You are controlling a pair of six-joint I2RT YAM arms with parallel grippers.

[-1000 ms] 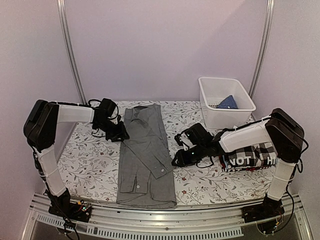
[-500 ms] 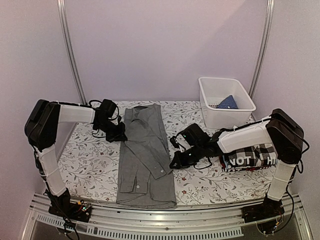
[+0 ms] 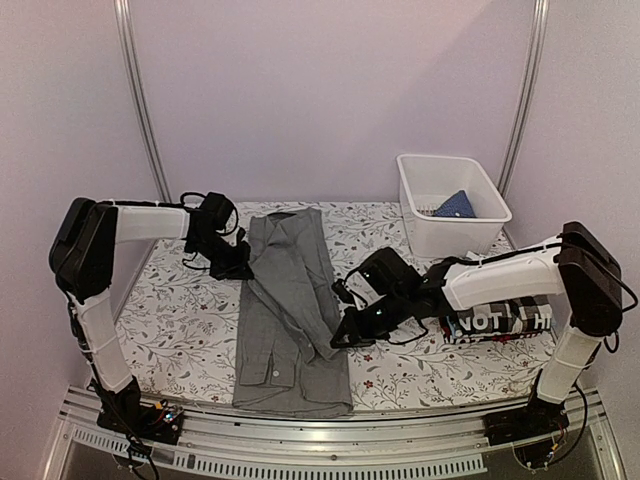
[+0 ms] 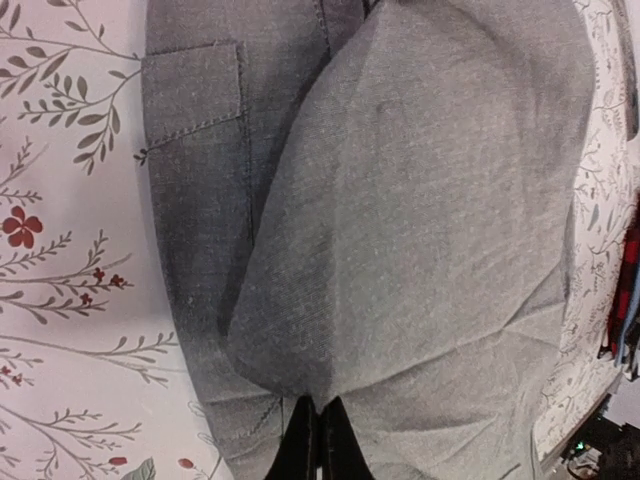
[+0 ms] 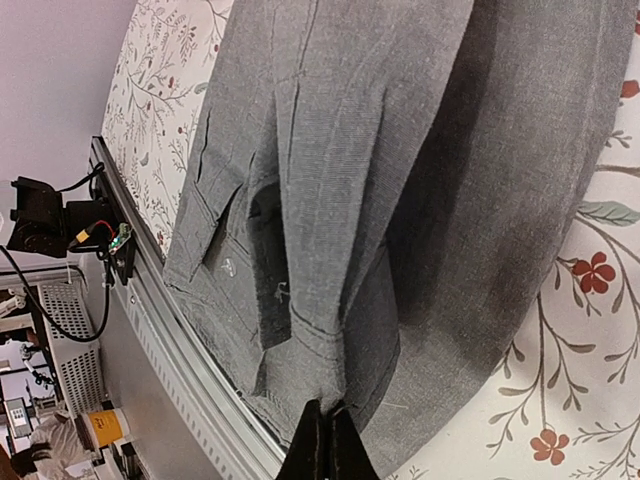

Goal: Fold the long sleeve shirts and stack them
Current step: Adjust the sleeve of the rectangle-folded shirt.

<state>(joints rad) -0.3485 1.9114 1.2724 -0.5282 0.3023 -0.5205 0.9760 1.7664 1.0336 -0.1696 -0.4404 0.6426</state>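
A grey button-up shirt (image 3: 285,330) lies lengthwise on the flowered table, collar at the far end, with a sleeve folded down over its front. My left gripper (image 3: 243,270) is at the shirt's upper left edge, shut on a raised fold of the grey cloth (image 4: 430,200); the black fingertips (image 4: 303,440) pinch it. My right gripper (image 3: 338,340) sits at the shirt's right side, shut on the sleeve cuff (image 5: 345,350), its tips (image 5: 325,430) pressed together. Folded shirts are stacked at the right: a dark one lettered "NOT" (image 3: 487,322) under a checked one (image 3: 520,303).
A white basket (image 3: 420,232) stands at the back right with a blue cloth (image 3: 456,205) inside. The metal rail of the table's near edge (image 3: 320,455) runs just past the shirt's hem. Frame posts rise at the back left and right.
Both grippers have shut on the grey shirt. The right arm reached left from the stack to the sleeve cuff; the left gripper stayed at the shirt's upper left edge.
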